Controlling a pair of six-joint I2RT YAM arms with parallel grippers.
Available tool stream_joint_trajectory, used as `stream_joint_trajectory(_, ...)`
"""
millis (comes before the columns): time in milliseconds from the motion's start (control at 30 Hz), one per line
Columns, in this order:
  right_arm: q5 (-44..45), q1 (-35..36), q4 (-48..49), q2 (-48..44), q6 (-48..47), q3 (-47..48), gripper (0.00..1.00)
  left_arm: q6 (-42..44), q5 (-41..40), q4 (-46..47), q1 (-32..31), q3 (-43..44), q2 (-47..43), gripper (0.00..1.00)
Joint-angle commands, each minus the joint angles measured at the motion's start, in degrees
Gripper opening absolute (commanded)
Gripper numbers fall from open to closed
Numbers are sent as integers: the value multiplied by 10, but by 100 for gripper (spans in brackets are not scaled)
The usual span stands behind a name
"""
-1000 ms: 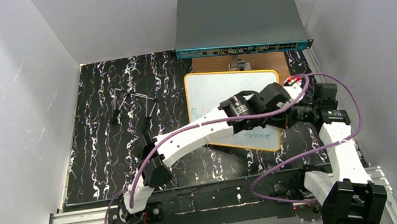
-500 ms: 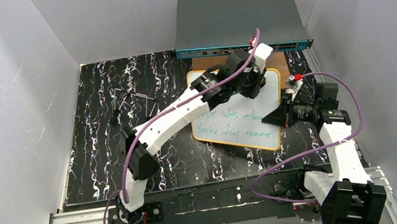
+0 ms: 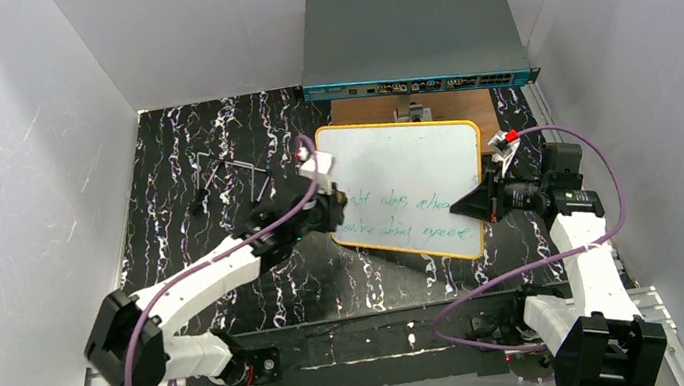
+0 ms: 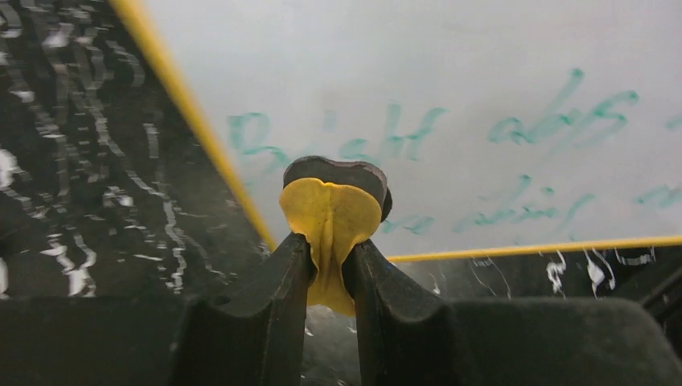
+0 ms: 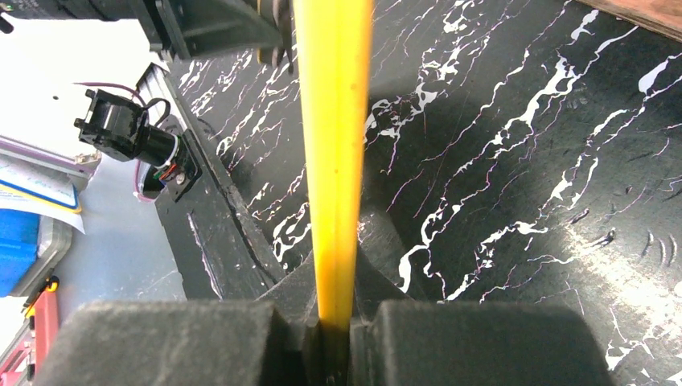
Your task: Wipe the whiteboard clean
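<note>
You are looking at a job that is partly done at best. The whiteboard (image 3: 401,159) is held up at a tilt over the black marbled table (image 3: 181,226), toward the back right, its far edge meeting a brown wooden board (image 3: 357,110). Its upper half is showing bare white, while two lines of green writing (image 3: 402,220) are running across the lower half, so I am judging that roughly half the surface is waiting to be wiped. Your right gripper (image 3: 469,203) is clamping the board's right edge, with the yellow rim (image 5: 334,121) pinched between its jaws, which looks like it is steadying the board. Your left gripper (image 4: 331,249) is squeezing a yellow eraser (image 4: 331,213) with a dark pad at its tip, and it is sitting over the board's near left corner, right where the writing begins. Whether the pad is touching the surface I cannot tell. What is left for you is sweeping across both lines
</note>
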Motion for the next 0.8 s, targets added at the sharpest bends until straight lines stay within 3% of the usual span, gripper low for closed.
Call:
stream_joint_trajectory(0,-72,0,33,-16,-6,29,1,-24,-8,166,57,-83,-77,0)
stream_joint_trajectory(300,-71,0,36,-14,-7,27,1,-22,12,282,116,-93,-14,0)
stream_joint_trajectory(533,-69,-1,33,-13,-7,28,1,-6,49,255,122,-43,46,0)
stream_joint_trajectory(767,-72,-2,35,-10,-7,29,1,-29,78,251,99,-146,27,0)
